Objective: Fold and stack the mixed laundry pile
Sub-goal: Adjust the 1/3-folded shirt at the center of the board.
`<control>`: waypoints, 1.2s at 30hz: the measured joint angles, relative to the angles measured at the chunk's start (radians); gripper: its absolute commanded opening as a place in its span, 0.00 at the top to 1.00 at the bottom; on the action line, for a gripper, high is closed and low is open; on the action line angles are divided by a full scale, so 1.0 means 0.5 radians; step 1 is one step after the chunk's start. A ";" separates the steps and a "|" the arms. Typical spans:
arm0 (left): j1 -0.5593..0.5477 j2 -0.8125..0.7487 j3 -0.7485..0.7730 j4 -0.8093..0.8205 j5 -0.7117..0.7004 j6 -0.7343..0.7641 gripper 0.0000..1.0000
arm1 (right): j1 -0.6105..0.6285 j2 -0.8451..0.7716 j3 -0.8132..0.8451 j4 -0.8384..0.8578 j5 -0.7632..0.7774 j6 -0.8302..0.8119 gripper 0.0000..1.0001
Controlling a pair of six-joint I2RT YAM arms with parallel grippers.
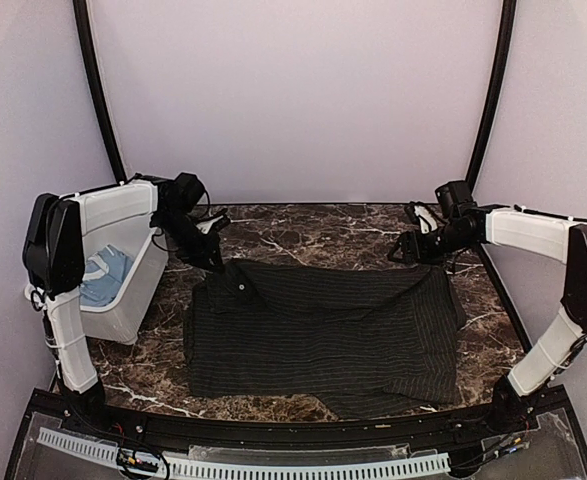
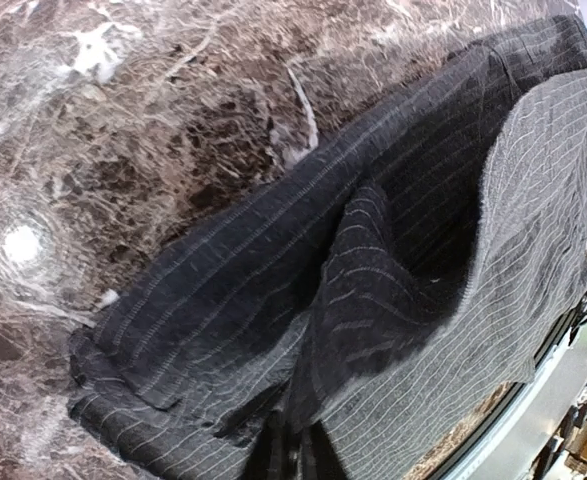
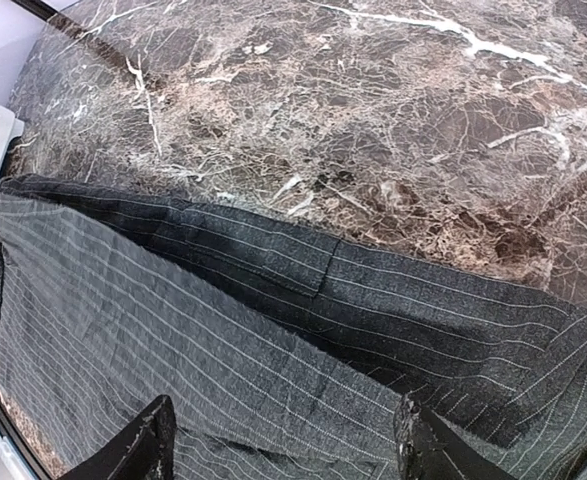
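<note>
The black pinstriped shirt [image 1: 323, 335] of the laundry pile lies spread flat over the middle of the marble table. My left gripper [image 1: 216, 266] is at its far left corner, shut on a raised fold of the shirt [image 2: 223, 300], which bunches up into the left gripper [image 2: 295, 455] at the bottom edge of the left wrist view. My right gripper [image 1: 403, 250] hovers open at the far right corner. In the right wrist view the striped shirt [image 3: 223, 330] lies below the right gripper [image 3: 285, 455], with nothing held between its fingers [image 3: 148, 445]. The light blue T-shirt [image 1: 108, 278] sits crumpled in the bin.
A white plastic bin [image 1: 138, 300] stands at the left table edge beside the left arm. Bare marble table [image 1: 303, 225] runs behind the shirt to the back wall. A black rail [image 1: 273, 425] borders the near edge.
</note>
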 measured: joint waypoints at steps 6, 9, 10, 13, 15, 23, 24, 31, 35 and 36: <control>0.027 0.134 0.191 -0.023 0.028 -0.050 0.58 | 0.044 0.024 -0.001 0.026 -0.024 -0.011 0.29; 0.020 0.108 0.160 0.031 -0.014 -0.112 0.53 | 0.081 0.051 -0.001 0.025 -0.016 -0.022 0.30; 0.019 0.077 0.122 0.061 -0.038 -0.143 0.53 | 0.090 0.057 -0.001 0.024 -0.010 -0.026 0.31; 0.019 -0.104 -0.060 0.159 -0.127 -0.244 0.51 | 0.119 0.068 -0.001 0.021 0.027 -0.036 0.34; 0.019 -0.288 -0.215 0.227 -0.188 -0.319 0.49 | 0.129 0.068 -0.001 0.019 0.060 -0.034 0.35; -0.123 -0.822 -0.751 0.616 -0.253 -0.591 0.49 | 0.138 0.066 -0.082 -0.004 0.244 0.018 0.40; -0.224 -0.816 -0.782 0.697 -0.261 -0.603 0.50 | 0.138 0.068 -0.088 -0.006 0.267 0.031 0.41; -0.944 -0.528 -0.760 1.264 -0.238 -0.521 0.60 | 0.135 0.204 -0.094 0.021 0.364 0.095 0.46; -1.183 -0.111 -0.424 1.408 -0.280 -0.308 0.67 | 0.124 0.316 -0.092 0.033 0.419 0.108 0.47; -1.215 -0.032 -0.354 1.421 -0.293 -0.266 0.68 | 0.122 0.343 -0.089 0.034 0.433 0.113 0.47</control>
